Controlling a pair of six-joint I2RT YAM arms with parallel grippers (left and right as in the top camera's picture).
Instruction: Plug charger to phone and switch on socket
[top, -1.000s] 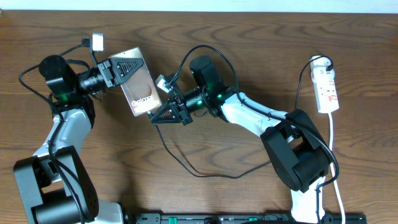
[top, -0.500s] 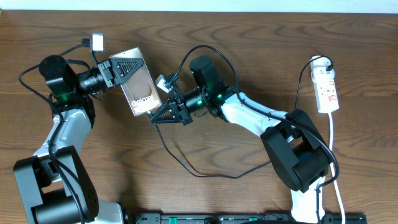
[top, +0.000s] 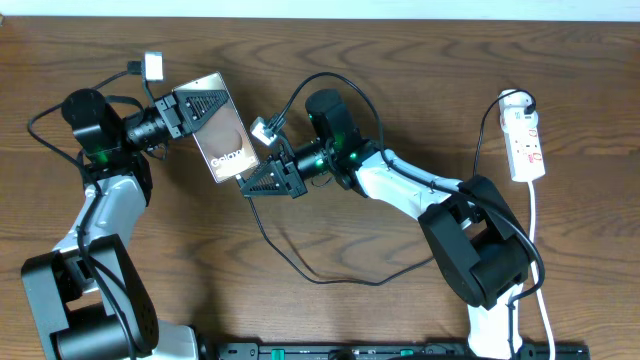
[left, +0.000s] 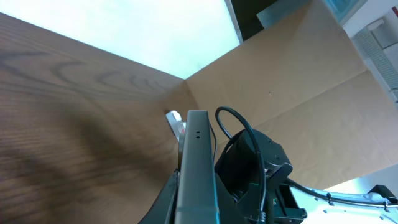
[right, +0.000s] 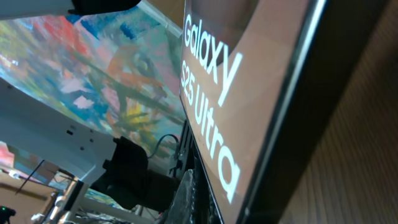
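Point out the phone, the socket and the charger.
phone (top: 228, 145): overhead view, middle of its bronze face.
socket (top: 527, 148): overhead view, white face of the strip.
charger (top: 320, 282): overhead view, lowest loop of its thin black cable.

Left arm (top: 95, 215): black joint housings, pale grey link, green glow. Right arm (top: 400, 185): white link, black cable loop (top: 330, 76). Left claw (top: 210, 103) and right claw (top: 258, 185): black, triangular, ribbed.

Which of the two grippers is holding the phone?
The left gripper: it clamps the phone at its top end. The right gripper is only near the lower edge.
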